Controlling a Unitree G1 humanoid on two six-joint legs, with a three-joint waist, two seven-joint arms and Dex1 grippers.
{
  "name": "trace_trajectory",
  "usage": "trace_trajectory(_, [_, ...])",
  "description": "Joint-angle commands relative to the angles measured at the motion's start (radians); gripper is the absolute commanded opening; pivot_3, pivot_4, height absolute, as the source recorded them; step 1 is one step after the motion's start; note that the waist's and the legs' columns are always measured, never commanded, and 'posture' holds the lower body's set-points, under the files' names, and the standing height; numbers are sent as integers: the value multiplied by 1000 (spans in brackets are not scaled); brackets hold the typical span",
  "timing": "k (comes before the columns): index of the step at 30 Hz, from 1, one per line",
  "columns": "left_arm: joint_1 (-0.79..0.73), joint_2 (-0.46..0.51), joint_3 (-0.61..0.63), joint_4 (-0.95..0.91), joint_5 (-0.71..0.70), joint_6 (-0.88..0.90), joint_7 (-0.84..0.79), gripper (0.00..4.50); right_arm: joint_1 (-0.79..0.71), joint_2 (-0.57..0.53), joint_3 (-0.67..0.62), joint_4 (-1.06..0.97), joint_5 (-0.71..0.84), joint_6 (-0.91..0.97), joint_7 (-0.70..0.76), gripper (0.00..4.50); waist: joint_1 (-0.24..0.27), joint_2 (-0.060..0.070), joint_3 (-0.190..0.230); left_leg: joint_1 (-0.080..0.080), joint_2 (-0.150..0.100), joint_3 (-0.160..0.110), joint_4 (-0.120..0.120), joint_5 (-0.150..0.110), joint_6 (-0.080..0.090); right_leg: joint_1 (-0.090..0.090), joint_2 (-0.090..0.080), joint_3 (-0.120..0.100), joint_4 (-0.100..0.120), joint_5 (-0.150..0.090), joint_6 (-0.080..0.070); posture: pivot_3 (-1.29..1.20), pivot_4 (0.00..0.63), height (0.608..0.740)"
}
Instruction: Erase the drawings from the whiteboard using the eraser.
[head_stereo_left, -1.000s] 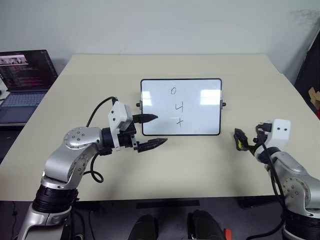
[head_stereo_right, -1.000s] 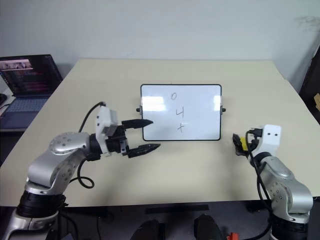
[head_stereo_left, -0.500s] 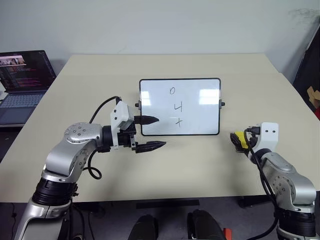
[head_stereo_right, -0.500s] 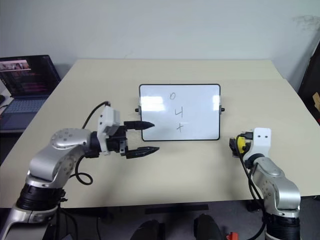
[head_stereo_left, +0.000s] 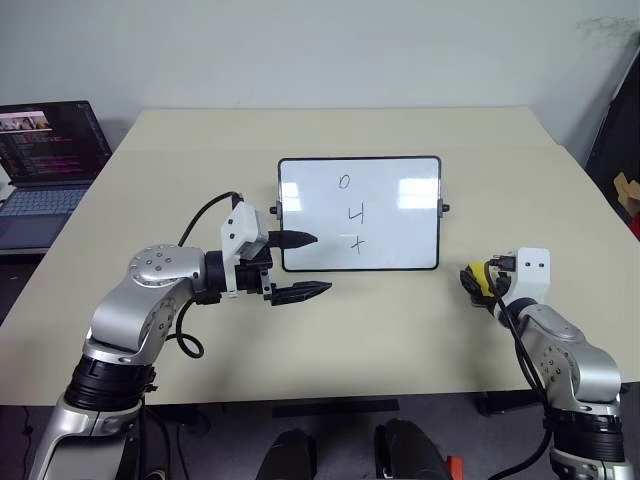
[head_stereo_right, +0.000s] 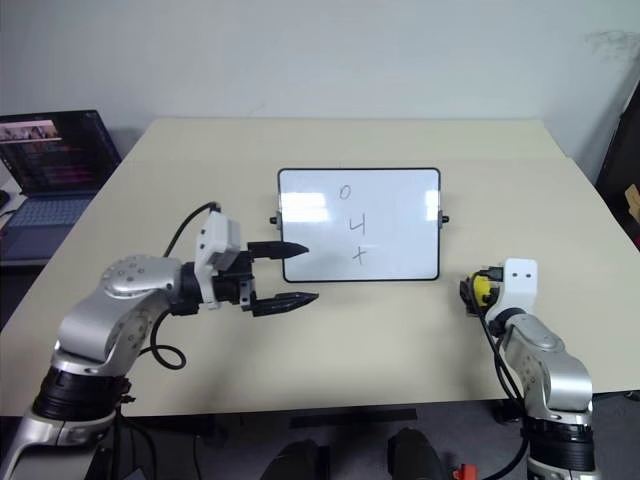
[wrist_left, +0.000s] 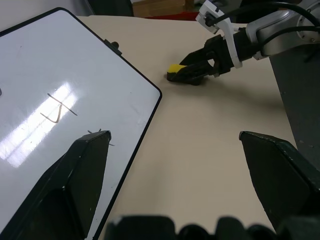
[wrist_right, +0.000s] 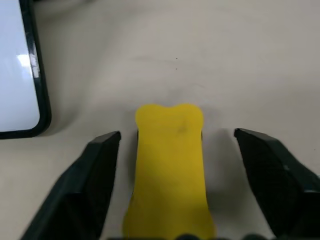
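The whiteboard stands tilted at the middle of the beige table, with the drawings in a column: an "0", a "4" and an "x". My left gripper is open at the board's lower left corner, its upper finger in front of the board's surface. The yellow eraser lies on the table to the right of the board. My right gripper is open, one finger on each side of the eraser, with a gap showing on both sides. The left wrist view shows the eraser between those fingers.
An open laptop sits off the table's far left corner. Dark equipment stands past the table's right edge. The table's near edge runs just below both arms.
My right gripper has sunk toward the table and its fingers now straddle the eraser. The left gripper has stayed by the board's corner.
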Motion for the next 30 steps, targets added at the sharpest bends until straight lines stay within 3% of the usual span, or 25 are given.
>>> trace_trajectory(1, [-10, 4, 24, -16, 1, -13, 9, 4500, -18, 3, -21, -5, -7, -33, 2, 2443, 0, 0, 0, 0, 0, 0, 0, 0, 0, 0, 0, 0, 0, 0, 0, 0, 150, 740])
trace_trajectory(4, [-7, 3, 27, -15, 3, -12, 18, 4500, -20, 8, -26, -1, -8, -36, 3, 1405, 0, 0, 0, 0, 0, 0, 0, 0, 0, 0, 0, 0, 0, 0, 0, 0, 150, 740])
trace_trajectory(5, [-5, 1, 28, -15, 3, -11, 23, 4500, -20, 8, -25, -2, -8, -35, 5, 1247, 0, 0, 0, 0, 0, 0, 0, 0, 0, 0, 0, 0, 0, 0, 0, 0, 150, 740])
trace_trajectory(13, [6, -20, 50, -10, 26, 10, 142, 4500, 7, -3, 6, -74, -9, -84, 60, 1237, 1, 0, 0, 0, 0, 0, 0, 0, 0, 0, 0, 0, 0, 0, 0, 0, 150, 740])
trace_trajectory(18, [-17, -48, 88, 12, 81, 20, 290, 4500, 43, -81, 158, -165, -133, -276, 160, 1237, -1, 0, 0, 0, 0, 0, 0, 0, 0, 0, 0, 0, 0, 0, 0, 0, 150, 740])
trace_trajectory(23, [-99, -71, 137, 77, 98, 73, 415, 4500, -114, -107, 327, -146, -232, -381, 251, 1237, -4, -1, 1, 1, 0, 0, 1, 0, 0, 0, 0, 0, 2, 0, 0, 0, 150, 740])
trace_trajectory(30, [-165, -96, 123, 107, 116, 93, 468, 4500, -340, -44, 440, 34, -302, -453, 313, 1237, 1, -3, 2, 0, -1, -1, 1, 1, -1, -1, -1, -1, 0, 0, 0, 0, 150, 740])
